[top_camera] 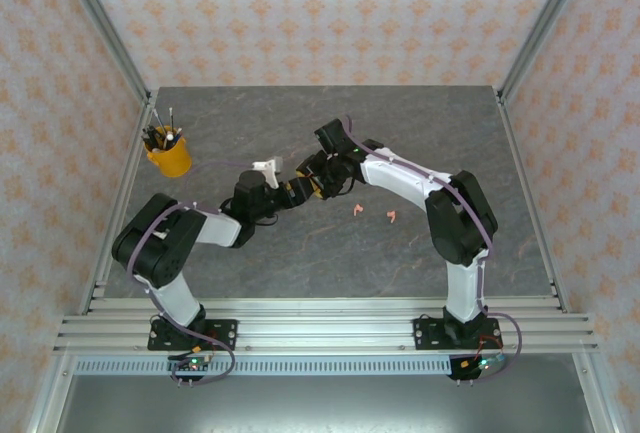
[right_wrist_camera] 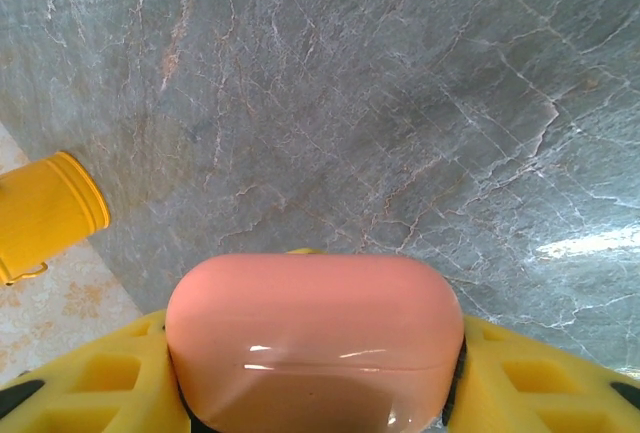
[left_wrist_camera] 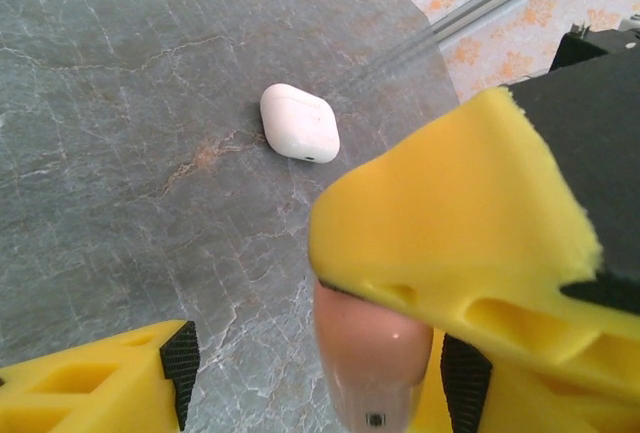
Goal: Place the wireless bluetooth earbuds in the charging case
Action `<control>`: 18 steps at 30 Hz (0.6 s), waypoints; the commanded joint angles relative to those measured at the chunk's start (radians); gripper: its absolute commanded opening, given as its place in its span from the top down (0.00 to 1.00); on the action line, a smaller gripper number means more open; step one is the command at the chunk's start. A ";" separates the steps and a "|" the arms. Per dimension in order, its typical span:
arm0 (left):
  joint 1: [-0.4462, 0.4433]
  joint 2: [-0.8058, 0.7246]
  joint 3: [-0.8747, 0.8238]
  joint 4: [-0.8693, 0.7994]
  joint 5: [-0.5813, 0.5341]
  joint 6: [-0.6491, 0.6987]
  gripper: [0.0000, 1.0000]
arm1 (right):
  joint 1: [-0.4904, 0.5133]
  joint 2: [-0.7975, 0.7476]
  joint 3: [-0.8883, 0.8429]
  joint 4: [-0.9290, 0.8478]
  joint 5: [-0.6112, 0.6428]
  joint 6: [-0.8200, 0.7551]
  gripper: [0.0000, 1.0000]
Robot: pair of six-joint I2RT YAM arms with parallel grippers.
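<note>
Coral-pink charging case [right_wrist_camera: 310, 323] is hanging between two claws, risking a slip.
The right claw [right_wrist_camera: 315, 378] is pinching it while the left claw [left_wrist_camera: 310, 383] is standing spread around it; a mistimed handover could drop it near the pink earbuds [top_camera: 357, 210] lying on the tabletop [top_camera: 420, 133].

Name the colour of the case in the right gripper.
Coral pink; the case shows best in the right wrist view.

Laboratory robot test cell: silver aluminium extrusion frame [top_camera: 106, 23], orange-patterned wallpaper panels [top_camera: 320, 13], grey marble-effect tabletop [top_camera: 430, 123], slotted aluminium mounting rails [top_camera: 320, 325].
</note>
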 commanded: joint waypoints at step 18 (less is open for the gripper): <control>-0.008 0.091 0.090 0.125 -0.018 -0.036 0.71 | -0.025 -0.032 0.016 0.013 -0.030 0.001 0.46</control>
